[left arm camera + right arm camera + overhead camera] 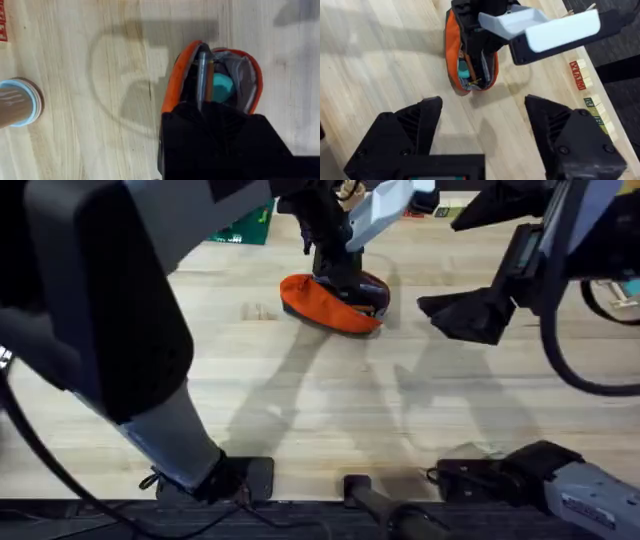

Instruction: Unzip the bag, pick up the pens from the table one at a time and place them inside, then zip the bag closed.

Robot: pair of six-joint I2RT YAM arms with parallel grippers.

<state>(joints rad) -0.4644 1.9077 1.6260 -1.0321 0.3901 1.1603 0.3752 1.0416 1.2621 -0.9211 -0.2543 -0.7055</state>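
Bag [330, 305]: we see it unzipped, upper centre of the surface [300, 400].
Left gripper [345, 280]: inside bag; fingers shut.
Right gripper [482, 130]: fingers wide apart, empty.

My overhead camera sits above my bases, looking down and forward across the table [300, 400] to the bag [330, 305] far off. My left wrist camera looks straight down, close over the bag [212, 75]. My right wrist camera faces the same bag [470, 55] from farther back.
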